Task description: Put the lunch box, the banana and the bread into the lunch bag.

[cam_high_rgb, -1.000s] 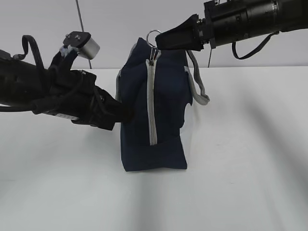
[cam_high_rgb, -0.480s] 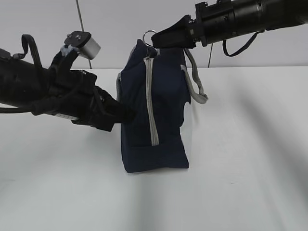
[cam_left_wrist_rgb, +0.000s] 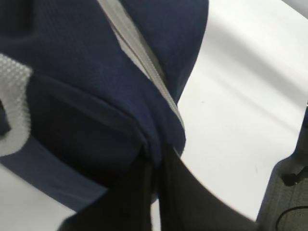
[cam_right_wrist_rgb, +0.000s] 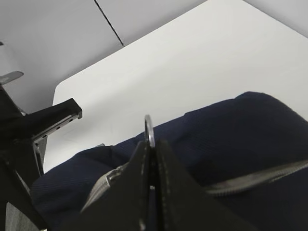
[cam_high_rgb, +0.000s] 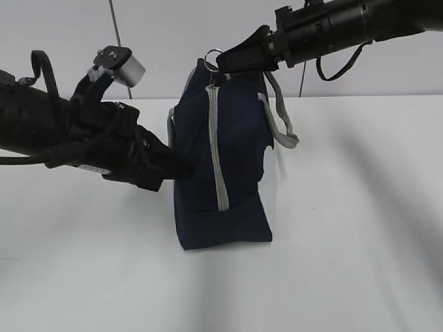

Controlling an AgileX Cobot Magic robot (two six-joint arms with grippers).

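Centre frame: navy lunch bag [cam_high_rgb: 225,155] upright on white counter [cam_high_rgb: 346,228], grey zipper [cam_high_rgb: 217,159] running down its near face, closed. Left of centre: left end effector [cam_high_rgb: 181,164] pressed against the bag's side, fingers together on a fold of fabric [cam_left_wrist_rgb: 161,139]. Upper centre, farther back: right end effector [cam_high_rgb: 223,63] pinched shut on metal ring pull [cam_right_wrist_rgb: 149,129] at the bag's top. Grey handle [cam_high_rgb: 282,117] draped down the right side.
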